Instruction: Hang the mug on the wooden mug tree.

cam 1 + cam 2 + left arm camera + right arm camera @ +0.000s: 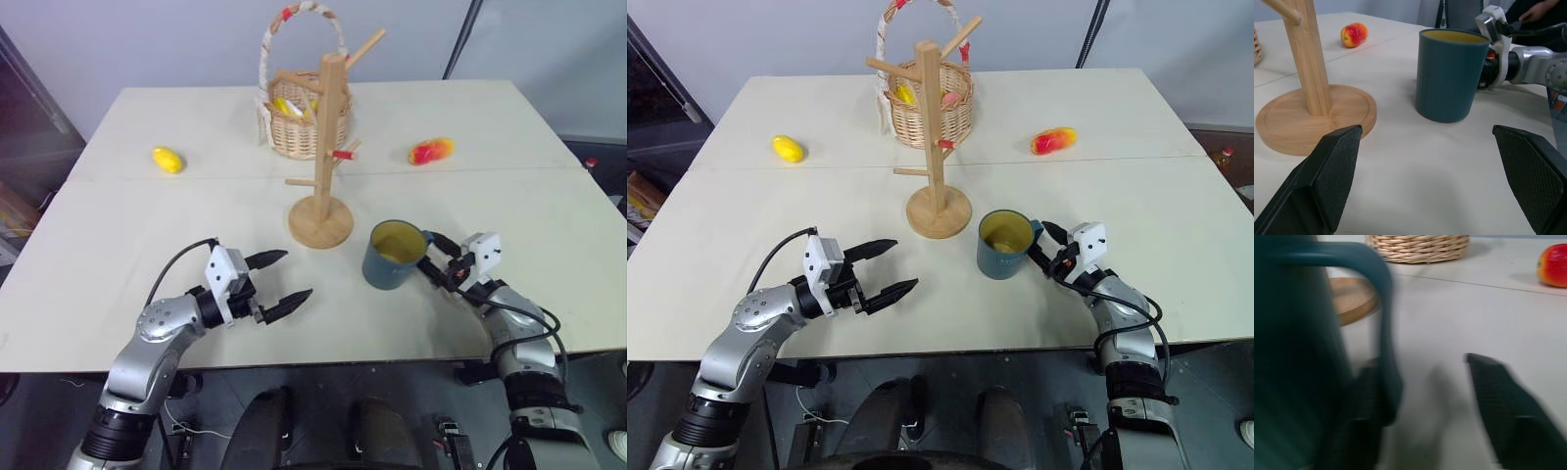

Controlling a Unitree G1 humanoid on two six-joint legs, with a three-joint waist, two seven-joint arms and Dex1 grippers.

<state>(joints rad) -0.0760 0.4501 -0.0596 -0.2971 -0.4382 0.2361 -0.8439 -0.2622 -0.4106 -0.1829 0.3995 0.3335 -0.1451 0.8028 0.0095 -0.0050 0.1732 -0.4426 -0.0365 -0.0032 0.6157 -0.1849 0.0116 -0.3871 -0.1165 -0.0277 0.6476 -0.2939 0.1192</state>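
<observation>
At lower right of the head view, the right gripper [439, 259] straddles the handle of the mug [393, 256], one finger behind the handle's loop and the other outside it, a gap left between them, not visibly clamped. The mug stands upright on the table [118, 245] just right of the wooden mug tree [324, 166] at frame centre. The left gripper [282, 282] hovers wide and empty at lower left. The grasp appears to be the step in hand; next, the fingers likely must pinch the handle, then lift the mug toward a free peg.
</observation>
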